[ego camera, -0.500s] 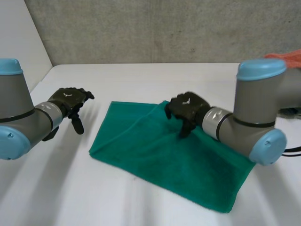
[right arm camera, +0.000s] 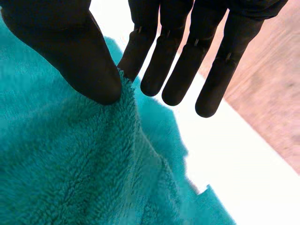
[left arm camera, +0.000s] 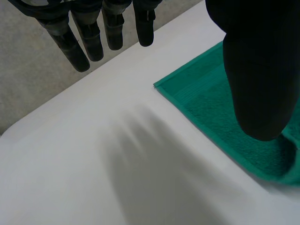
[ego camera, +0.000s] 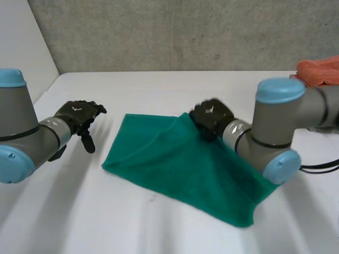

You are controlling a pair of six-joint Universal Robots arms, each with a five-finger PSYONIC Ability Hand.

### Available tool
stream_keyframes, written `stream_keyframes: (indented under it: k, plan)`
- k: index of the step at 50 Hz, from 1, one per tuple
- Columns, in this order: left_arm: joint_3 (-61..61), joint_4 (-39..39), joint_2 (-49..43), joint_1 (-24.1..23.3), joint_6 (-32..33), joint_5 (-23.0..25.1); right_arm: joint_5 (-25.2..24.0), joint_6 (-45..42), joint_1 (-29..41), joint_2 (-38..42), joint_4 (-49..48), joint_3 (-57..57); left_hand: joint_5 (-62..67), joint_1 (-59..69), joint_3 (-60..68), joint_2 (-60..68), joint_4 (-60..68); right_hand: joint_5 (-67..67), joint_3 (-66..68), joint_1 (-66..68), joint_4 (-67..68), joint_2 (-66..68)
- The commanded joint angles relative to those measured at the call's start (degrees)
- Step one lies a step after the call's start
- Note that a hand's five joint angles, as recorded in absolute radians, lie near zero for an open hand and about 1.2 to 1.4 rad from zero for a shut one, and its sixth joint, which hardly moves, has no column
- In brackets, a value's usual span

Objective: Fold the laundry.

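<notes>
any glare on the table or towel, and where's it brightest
Head view: white table evenly lit, no glare spot; green towel matte, darker in folds below the right hand. Right wrist view: bare table beside the towel is brightest, plain white. Left wrist view: thumb of the left hand is flat black.

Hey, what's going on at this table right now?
A two-armed robot is working on a green towel on the white table. Its right hand pinches the towel's far edge between thumb and finger, raising it into a ridge. The left hand hovers open beside the towel, touching nothing. An orange cloth lies at the table's far right.
</notes>
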Motion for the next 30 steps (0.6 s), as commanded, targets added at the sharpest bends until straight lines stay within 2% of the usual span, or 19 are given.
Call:
stream_keyframes:
  k: [1,11,17,21,25,27,29,30]
  plan:
    - [1.2,0.0,-1.3,1.5,1.1,1.3,-2.6,9.1,0.2,-12.6,-0.5,4.8,-2.6,-2.3,-2.1,-1.7,-1.4,13.9,12.2,14.8,11.7,12.6]
    - [5.2,-2.2,-8.2,1.4,7.3,4.9,-5.9,12.5,0.0,-26.4,4.3,7.8,-2.6,-2.3,-2.1,-1.7,-1.4,13.9,12.2,14.8,11.7,12.6]
    - [10.3,-3.0,-12.3,-0.5,6.9,8.3,-6.0,15.6,0.8,-31.8,5.1,8.6,-2.6,-2.3,-2.1,-1.7,-1.4,13.9,12.2,14.8,11.7,12.6]
    - [14.2,-4.6,-15.4,-3.7,5.7,7.9,-6.3,17.1,1.2,-35.3,5.9,8.7,-2.6,-2.3,-2.1,-1.7,-1.4,13.9,12.2,14.8,11.7,12.6]
    - [18.7,-5.9,-18.1,-7.3,3.5,5.2,-6.8,18.9,1.2,-38.6,6.9,8.8,-2.6,-2.3,-2.1,-1.7,-1.4,13.9,12.2,14.8,11.7,12.6]
    - [22.1,-6.0,-20.2,-9.5,0.7,3.5,-7.5,20.1,1.1,-40.2,7.8,9.1,7.1,7.4,7.7,8.1,8.3,13.9,12.2,14.8,11.7,12.6]
    - [24.7,-6.3,-21.7,-11.1,-1.0,2.6,-7.9,20.7,0.8,-41.2,7.8,9.4,27.9,28.2,28.4,28.9,29.1,13.9,12.2,14.8,11.7,12.6]
    - [27.2,-6.6,-22.8,-12.5,-2.5,1.2,-7.7,20.9,0.5,-41.7,7.8,9.6,61.7,62.0,62.2,62.6,62.9,13.9,12.2,14.8,11.7,12.6]
